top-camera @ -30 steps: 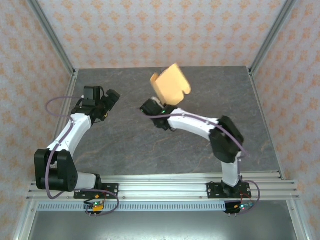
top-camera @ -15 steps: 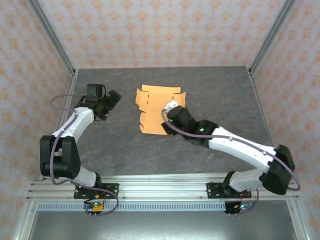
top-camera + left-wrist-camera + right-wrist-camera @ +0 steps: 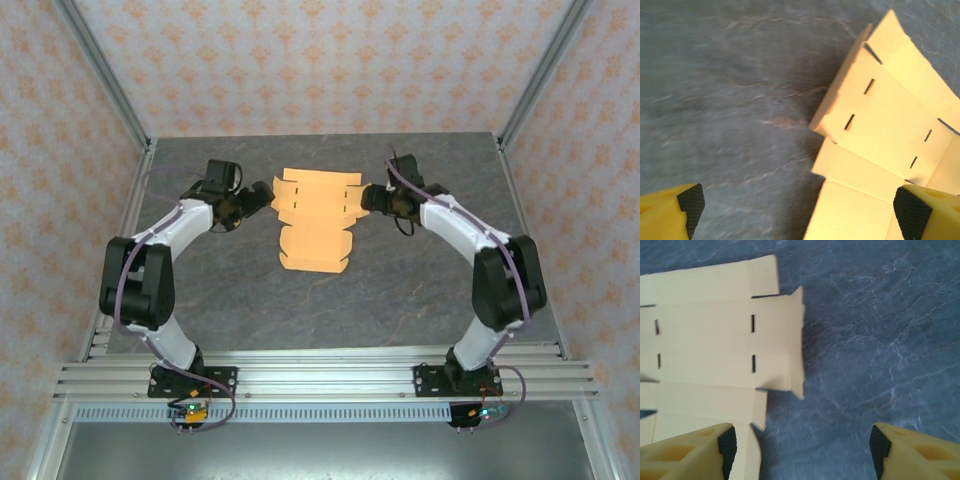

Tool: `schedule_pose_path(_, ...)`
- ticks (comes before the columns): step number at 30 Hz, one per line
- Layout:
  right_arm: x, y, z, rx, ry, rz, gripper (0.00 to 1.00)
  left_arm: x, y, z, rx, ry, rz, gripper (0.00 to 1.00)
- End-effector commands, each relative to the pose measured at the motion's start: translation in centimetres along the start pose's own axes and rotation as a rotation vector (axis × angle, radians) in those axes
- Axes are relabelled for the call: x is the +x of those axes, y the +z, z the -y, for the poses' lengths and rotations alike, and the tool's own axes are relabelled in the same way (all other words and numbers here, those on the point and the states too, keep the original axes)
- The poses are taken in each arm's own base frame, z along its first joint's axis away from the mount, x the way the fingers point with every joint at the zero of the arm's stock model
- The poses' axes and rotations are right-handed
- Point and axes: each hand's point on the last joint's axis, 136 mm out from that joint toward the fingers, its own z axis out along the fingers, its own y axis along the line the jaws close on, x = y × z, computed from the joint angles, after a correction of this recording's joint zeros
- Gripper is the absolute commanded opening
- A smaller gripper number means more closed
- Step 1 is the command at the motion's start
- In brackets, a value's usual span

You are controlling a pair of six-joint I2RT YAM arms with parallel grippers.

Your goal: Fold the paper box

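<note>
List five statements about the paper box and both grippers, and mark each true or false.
1. The paper box lies spread open on the table, not folded into a closed box. True.
2. The right gripper is clamped on the sheet. False: the right gripper is open, with one finger over the sheet's edge and the other over bare table.
3. The left gripper is open. True.
4. Both grippers are on the same side of the box. False: the left one is at its left edge and the right one at its right edge.
5. Short slots are cut in the sheet. True.
</note>
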Motion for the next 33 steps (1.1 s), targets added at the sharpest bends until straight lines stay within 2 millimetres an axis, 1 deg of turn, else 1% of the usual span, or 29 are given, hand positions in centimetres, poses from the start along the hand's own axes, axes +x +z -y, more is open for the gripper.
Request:
schedule_pose_path(1,-0.8,2.4,-0.2,-0.082,0.065,-0.042,0.72,0.0,1.1,0.6,0.029,0.043,-0.052,0.99)
schedule_pose_path(3,-0.7,4.5,-0.5,-0.091,0.025,-0.085,0.72,0.0,1.3,0.4,0.027,0.037,-0.048,0.99)
schedule_pose_path(4,-0.6,5.4,-1.1,-0.121,0.006,-0.117,0.72,0.0,1.3,0.2,0.018,0.028,-0.041,0.99)
schedule_pose_path(6,-0.3,6.8,-3.0,-0.228,-0.029,-0.162,0.71,-0.1,1.2,0.0,0.019,0.024,-0.034,1.00)
schedule_pose_path(8,-0.4,8.3,-3.3,-0.244,-0.028,-0.177,0.71,-0.1,1.0,-0.1,0.016,0.036,-0.038,1.00)
schedule_pose_path(9,-0.6,9.2,-3.2,-0.235,-0.034,-0.182,0.69,-0.1,0.9,-0.4,0.009,0.038,-0.038,1.00)
schedule_pose_path(10,-0.7,9.9,-3.1,-0.229,-0.043,-0.192,0.64,-0.1,0.7,-0.7,-0.001,0.037,-0.037,1.00)
schedule_pose_path(11,-0.8,10.4,-3.3,-0.232,-0.047,-0.201,0.56,0.0,0.6,-0.9,-0.004,0.032,-0.037,1.00)
schedule_pose_path(13,-0.9,10.9,-4.1,-0.280,-0.064,-0.218,0.31,0.1,0.1,-1.0,0.005,0.036,-0.034,1.00)
schedule_pose_path(15,-1.2,10.4,-5.3,-0.337,-0.101,-0.207,0.19,0.2,-0.4,-1.1,0.005,0.068,-0.026,1.00)
schedule_pose_path(17,-1.3,9.4,-5.9,-0.364,-0.147,-0.193,0.07,0.3,-0.8,-1.4,-0.003,0.120,-0.013,1.00)
schedule_pose_path(18,-1.2,8.7,-6.2,-0.379,-0.166,-0.186,0.02,0.4,-1.0,-1.6,-0.006,0.140,-0.004,1.00)
schedule_pose_path(19,-1.2,7.9,-6.4,-0.399,-0.184,-0.175,0.00,0.4,-1.2,-1.6,-0.002,0.163,0.007,1.00)
schedule_pose_path(23,-0.8,5.7,-6.3,-0.417,-0.229,-0.154,0.00,0.4,-1.3,-1.6,0.021,0.258,0.045,1.00)
schedule_pose_path(27,0.5,4.4,-5.9,-0.436,-0.240,-0.178,0.00,0.8,-1.0,-0.4,0.110,0.335,0.080,0.99)
schedule_pose_path(29,0.9,4.1,-5.8,-0.445,-0.240,-0.169,0.00,1.5,-0.4,-0.1,0.142,0.361,0.069,0.96)
schedule_pose_path(33,2.2,3.8,-5.4,-0.446,-0.250,-0.205,0.02,3.1,1.0,0.6,0.180,0.389,0.045,0.85)
